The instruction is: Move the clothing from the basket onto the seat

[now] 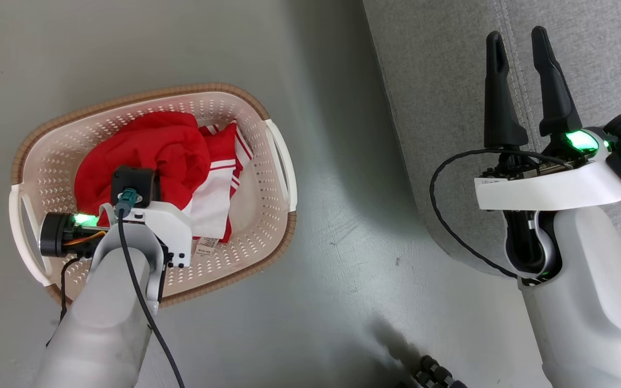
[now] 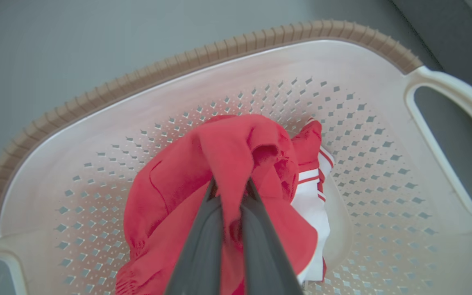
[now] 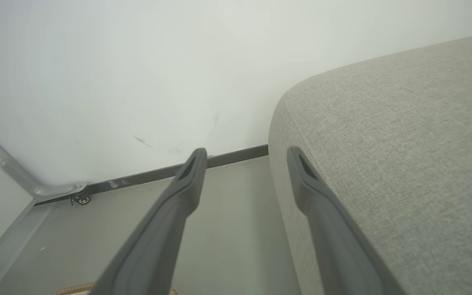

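Transfer unstarted: left gripper [image 2: 230, 186] pinches bright red soft clothing [image 2: 166, 192] inside oval cream plastic basket [image 2: 219, 49]; right gripper [image 1: 518, 33] wide near grey fabric seat [image 1: 440, 81].

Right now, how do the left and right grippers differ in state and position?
The left gripper has its fingers shut on a fold of the red clothing; the right gripper has its fingers spread apart and holds nothing. The left gripper reaches down inside the basket; the right gripper hovers by the edge of the seat, away from the basket. Both have two long dark fingers.
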Controlling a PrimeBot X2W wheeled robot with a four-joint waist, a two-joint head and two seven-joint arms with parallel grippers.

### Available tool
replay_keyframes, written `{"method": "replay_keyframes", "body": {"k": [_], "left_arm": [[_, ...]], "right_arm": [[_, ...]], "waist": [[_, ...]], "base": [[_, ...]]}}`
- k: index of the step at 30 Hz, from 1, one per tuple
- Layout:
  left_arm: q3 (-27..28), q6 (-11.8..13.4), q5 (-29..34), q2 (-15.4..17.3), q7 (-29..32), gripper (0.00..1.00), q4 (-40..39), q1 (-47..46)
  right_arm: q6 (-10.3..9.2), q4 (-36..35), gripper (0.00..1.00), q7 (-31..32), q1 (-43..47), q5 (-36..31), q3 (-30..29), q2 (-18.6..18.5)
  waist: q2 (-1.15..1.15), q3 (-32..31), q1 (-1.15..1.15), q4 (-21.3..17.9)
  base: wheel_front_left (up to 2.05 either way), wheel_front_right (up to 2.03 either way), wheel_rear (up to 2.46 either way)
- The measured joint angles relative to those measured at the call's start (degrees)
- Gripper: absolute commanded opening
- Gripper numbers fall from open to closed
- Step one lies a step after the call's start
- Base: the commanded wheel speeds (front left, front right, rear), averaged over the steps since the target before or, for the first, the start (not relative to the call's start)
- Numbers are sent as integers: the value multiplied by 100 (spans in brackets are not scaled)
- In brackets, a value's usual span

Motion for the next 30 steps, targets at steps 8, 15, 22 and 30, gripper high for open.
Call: {"method": "replay_keyframes", "body": {"k": [8,15,22,30], "left_arm": [[-49,-22,56,19,-25,0,-333,163],[-80,-21,108,-11,-25,0,-1078,340],[-86,-92,108,-27,-25,0,-1803,576],[64,-63,104,-8,-32,0,-2630,875]], "right_arm": [[0,74,100,-9,0,-62,-36,-1],[0,176,100,-14,1,-175,-67,-1],[0,259,100,-15,4,-244,-158,-3],[0,389,100,-15,19,-334,-197,-5]], "waist": [[0,-222,0,64],[0,-441,0,156],[0,-685,0,266],[0,-1022,0,406]], "base": [[0,0,0],[0,0,0],[0,0,0],[0,0,0]]}}
